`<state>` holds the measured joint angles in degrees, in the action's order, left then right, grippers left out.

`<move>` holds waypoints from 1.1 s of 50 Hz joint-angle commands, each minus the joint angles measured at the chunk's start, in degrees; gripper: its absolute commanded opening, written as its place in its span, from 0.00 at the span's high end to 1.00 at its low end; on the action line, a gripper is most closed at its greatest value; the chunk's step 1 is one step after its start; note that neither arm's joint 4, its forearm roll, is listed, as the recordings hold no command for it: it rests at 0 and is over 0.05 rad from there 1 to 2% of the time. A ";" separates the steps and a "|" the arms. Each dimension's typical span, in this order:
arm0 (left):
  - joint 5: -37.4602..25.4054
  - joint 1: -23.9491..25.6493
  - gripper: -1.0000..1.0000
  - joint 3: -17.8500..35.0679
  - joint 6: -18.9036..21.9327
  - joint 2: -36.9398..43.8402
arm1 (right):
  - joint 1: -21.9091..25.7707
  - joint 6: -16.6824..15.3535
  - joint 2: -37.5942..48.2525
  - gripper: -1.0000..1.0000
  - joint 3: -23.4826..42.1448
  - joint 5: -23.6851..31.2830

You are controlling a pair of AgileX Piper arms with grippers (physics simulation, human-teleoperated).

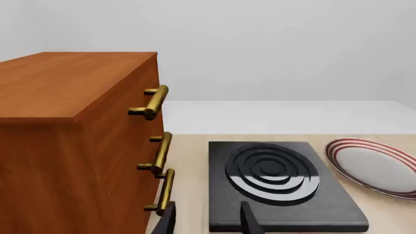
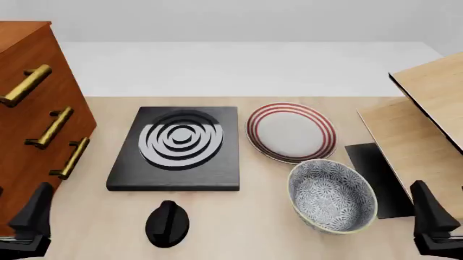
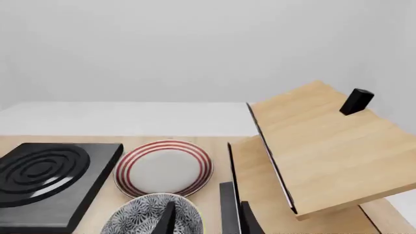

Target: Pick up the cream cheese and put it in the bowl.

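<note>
No cream cheese visible in any of the 3 views. The bowl (image 2: pixel 332 195) sits near the desk's (image 2: pixel 289 81) front-right edge, half cut off in the right wrist view. Both the left gripper (image 2: pixel 29 222) and the right gripper (image 2: pixel 432 223) are cropped, each with its fingers spread on nothing.

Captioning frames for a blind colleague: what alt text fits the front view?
A patterned bowl sits on a wooden table beside a red-ringed plate and a black stove burner; a wooden drawer cabinet stands left. No cream cheese is visible.
</note>
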<state>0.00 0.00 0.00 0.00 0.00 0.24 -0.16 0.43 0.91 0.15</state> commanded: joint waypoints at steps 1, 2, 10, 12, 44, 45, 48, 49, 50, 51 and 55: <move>0.00 0.00 0.00 0.00 0.00 0.00 | 0.45 -1.25 2.72 0.00 -0.72 -2.24; 0.00 0.00 0.00 0.00 0.00 0.00 | 0.48 -1.11 3.38 0.00 -0.75 -2.85; 0.00 0.00 0.00 0.00 0.00 0.00 | 3.43 -3.14 7.70 0.00 -0.40 -5.82; 0.00 0.00 0.00 0.00 0.00 0.00 | 6.06 -4.34 8.33 0.00 0.29 -4.98; 0.00 0.00 0.00 0.00 0.00 0.00 | 33.83 -16.46 26.79 0.00 9.56 1.24; 0.00 0.00 0.00 0.00 0.00 0.00 | 34.81 -16.64 28.36 0.00 9.57 0.41; 0.00 0.00 0.00 0.00 0.00 0.00 | 37.27 -16.30 31.57 0.00 10.05 -1.32; 0.00 0.00 0.00 0.00 0.00 0.00 | 37.27 -16.30 31.63 0.00 10.05 -1.38; 0.00 0.00 0.00 0.00 0.00 0.00 | 38.73 -16.72 34.33 0.00 10.18 -3.01; 0.00 0.00 0.00 0.00 0.00 0.00 | 38.73 -16.72 34.44 0.00 10.17 -3.13; 0.00 0.00 0.00 0.00 0.00 0.00 | 41.37 -16.25 38.14 0.00 10.93 -5.68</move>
<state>0.00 0.00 0.00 0.00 0.00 34.85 -15.54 29.64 10.45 -0.97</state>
